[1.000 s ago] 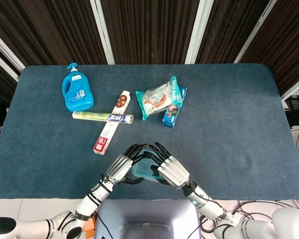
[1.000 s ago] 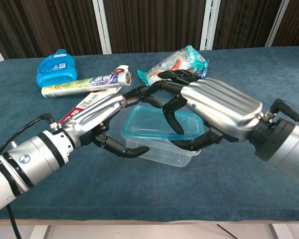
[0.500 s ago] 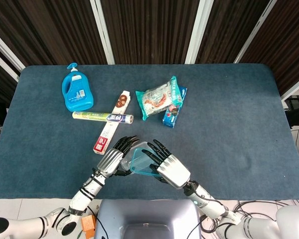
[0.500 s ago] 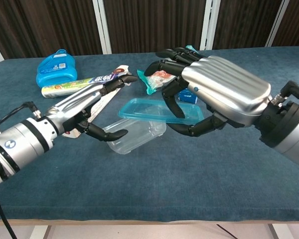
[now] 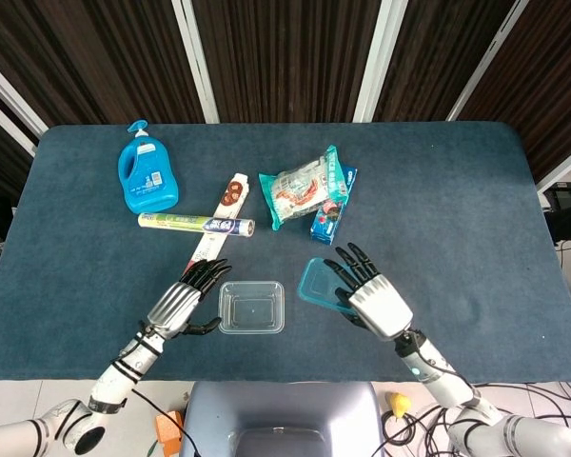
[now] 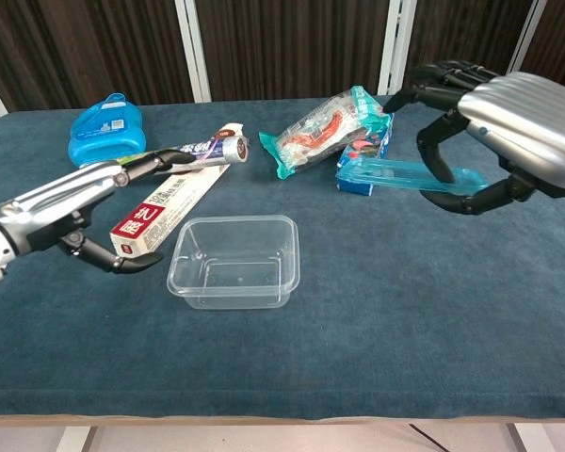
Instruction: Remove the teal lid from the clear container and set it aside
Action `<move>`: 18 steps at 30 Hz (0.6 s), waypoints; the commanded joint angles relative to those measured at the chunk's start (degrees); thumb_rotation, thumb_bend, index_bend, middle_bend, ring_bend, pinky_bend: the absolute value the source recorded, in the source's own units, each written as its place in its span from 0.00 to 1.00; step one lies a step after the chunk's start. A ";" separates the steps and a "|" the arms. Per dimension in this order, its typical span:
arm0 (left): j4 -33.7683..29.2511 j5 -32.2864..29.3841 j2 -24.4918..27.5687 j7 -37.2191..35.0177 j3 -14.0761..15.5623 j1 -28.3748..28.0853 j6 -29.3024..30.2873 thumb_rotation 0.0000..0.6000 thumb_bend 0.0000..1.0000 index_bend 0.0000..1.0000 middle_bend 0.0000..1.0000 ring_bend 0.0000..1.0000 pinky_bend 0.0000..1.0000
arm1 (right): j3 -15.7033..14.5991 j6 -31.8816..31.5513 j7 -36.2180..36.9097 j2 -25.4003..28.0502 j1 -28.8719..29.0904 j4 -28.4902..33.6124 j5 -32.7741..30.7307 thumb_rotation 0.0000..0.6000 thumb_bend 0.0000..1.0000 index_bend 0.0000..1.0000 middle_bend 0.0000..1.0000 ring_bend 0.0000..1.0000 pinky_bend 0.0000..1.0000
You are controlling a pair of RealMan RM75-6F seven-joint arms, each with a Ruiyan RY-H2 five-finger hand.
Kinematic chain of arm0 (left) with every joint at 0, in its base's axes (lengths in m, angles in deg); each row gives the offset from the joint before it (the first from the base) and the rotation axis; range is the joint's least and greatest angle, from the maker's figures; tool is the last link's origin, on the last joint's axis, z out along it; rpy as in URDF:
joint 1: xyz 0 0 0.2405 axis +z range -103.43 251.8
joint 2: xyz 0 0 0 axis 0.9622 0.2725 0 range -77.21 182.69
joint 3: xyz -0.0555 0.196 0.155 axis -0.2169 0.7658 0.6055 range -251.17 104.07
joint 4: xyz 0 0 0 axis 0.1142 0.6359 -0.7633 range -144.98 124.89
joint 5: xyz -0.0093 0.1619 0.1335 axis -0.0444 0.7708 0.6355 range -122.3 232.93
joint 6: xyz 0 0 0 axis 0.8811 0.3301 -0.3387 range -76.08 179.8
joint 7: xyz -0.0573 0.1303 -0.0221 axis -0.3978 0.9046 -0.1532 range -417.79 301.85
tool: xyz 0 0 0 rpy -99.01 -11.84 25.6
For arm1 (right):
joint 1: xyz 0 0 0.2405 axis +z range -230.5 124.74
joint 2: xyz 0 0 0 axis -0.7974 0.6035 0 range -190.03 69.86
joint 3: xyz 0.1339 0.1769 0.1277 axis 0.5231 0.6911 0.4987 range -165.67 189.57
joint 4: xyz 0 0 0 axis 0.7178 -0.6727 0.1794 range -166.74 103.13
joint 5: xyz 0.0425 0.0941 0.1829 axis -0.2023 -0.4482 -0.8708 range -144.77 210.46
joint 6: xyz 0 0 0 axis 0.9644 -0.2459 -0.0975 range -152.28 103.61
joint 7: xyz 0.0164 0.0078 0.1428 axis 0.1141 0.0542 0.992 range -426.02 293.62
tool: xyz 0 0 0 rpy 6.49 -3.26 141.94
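Observation:
The clear container (image 5: 251, 307) (image 6: 234, 261) stands uncovered on the blue table near the front edge. My right hand (image 5: 369, 294) (image 6: 494, 127) holds the teal lid (image 5: 318, 284) (image 6: 395, 176) above the table, to the right of the container. The lid lies roughly level between the fingers and the thumb. My left hand (image 5: 183, 299) (image 6: 85, 209) hovers just left of the container with its fingers spread, holding nothing and apart from the container's wall.
Behind the container lie a red and white box (image 5: 214, 235) (image 6: 165, 205), a foil roll (image 5: 196, 224), a blue soap bottle (image 5: 147, 175) (image 6: 105, 125), a snack bag (image 5: 300, 186) (image 6: 325, 123) and a small blue box (image 5: 331, 215).
My right hand lifted the teal lid off the container and carried it to the right. My left hand let go of the container and drew back to the left. The container now sits level.

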 commanded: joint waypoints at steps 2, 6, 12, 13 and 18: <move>-1.61 2.30 2.20 -1.60 2.48 1.60 1.45 1.00 0.30 0.00 0.00 0.00 0.00 | -0.72 1.77 2.80 -0.49 -1.99 -7.08 -3.67 1.00 0.48 0.72 0.17 0.01 0.02; -1.33 3.39 2.85 -1.62 3.15 2.36 2.73 1.00 0.30 0.00 0.00 0.00 0.00 | -1.53 5.12 4.02 -3.11 -2.65 -12.50 -6.14 1.00 0.48 0.57 0.16 0.00 0.02; 0.68 4.49 3.36 -2.98 3.26 4.08 6.27 1.00 0.30 0.00 0.00 0.00 0.00 | -2.44 8.54 4.05 -3.99 -3.63 -11.95 -8.50 1.00 0.22 0.02 0.00 0.00 0.00; 0.90 4.56 3.50 -3.52 3.27 4.32 6.71 1.00 0.30 0.00 0.00 0.00 0.00 | -2.63 8.64 4.14 -3.73 -3.85 -11.13 -8.59 1.00 0.16 0.00 0.00 0.00 0.00; 2.31 4.93 4.04 -6.01 3.31 5.38 8.57 1.00 0.30 0.00 0.00 0.00 0.00 | -4.13 13.12 1.03 0.91 -4.18 -1.23 -10.62 1.00 0.05 0.00 0.00 0.00 0.00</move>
